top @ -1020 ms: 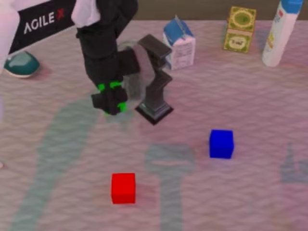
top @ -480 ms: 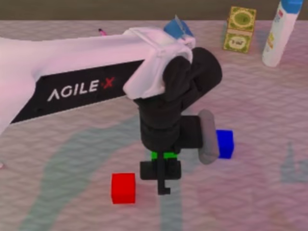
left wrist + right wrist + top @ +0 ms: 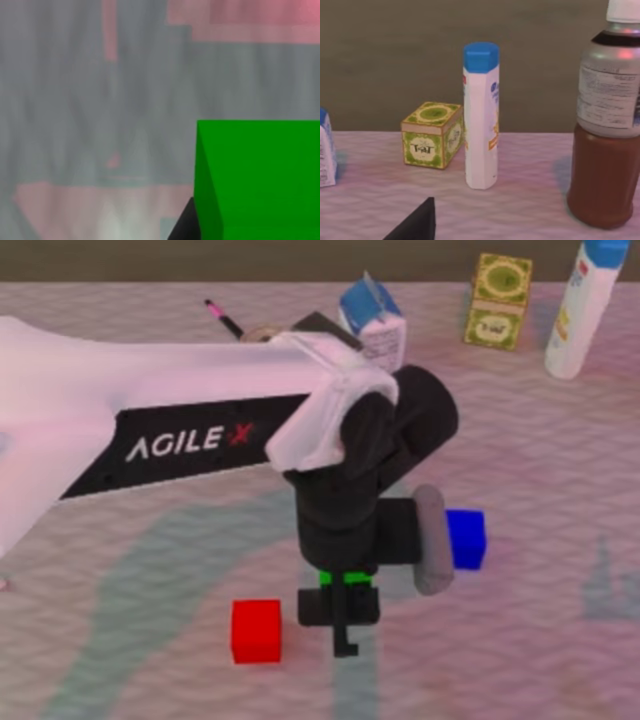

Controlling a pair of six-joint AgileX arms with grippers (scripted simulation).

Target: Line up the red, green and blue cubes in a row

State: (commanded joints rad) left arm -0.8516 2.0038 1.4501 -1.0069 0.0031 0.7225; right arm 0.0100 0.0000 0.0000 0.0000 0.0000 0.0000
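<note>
While the left gripper [image 3: 341, 615] clamps the glossy green cube [image 3: 257, 180] | glossy red cube [image 3: 256, 631] just left | deep blue cube [image 3: 466, 538] right, further back

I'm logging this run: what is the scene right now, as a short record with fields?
left gripper: between the two cubes on the table, shut on the bright green glossy cube
right arm: not in the top view
bright red glossy cube: on the table, left of the gripper
deep blue glossy cube: on the table, right of it
row: not yet formed
</note>
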